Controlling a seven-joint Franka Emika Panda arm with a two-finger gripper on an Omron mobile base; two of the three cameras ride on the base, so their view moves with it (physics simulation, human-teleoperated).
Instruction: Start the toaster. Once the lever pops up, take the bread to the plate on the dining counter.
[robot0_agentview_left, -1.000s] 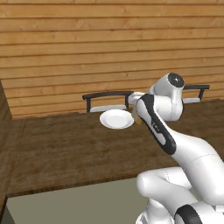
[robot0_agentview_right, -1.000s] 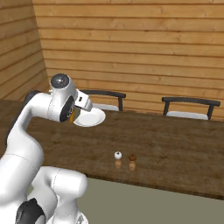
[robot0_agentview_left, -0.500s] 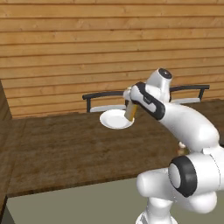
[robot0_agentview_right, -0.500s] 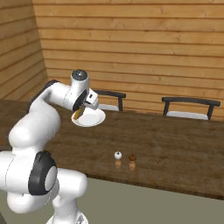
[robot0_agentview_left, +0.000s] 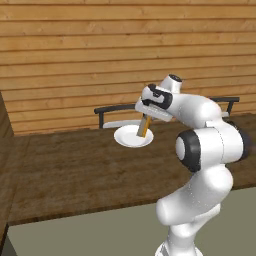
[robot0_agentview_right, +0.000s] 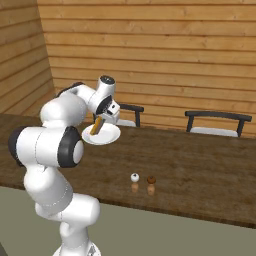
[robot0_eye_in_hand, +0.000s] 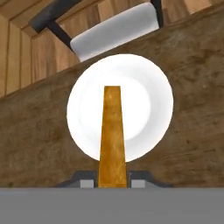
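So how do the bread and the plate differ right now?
The bread is a thin orange-brown slice seen edge-on, while the plate is round, white and wider. The bread is clamped in the gripper above the dining counter; the plate lies flat on it. In the hand view both line up.

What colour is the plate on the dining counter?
Plain white, with no pattern. The plate shows best in the hand view, lying on the dark brown wood-grain dining counter.
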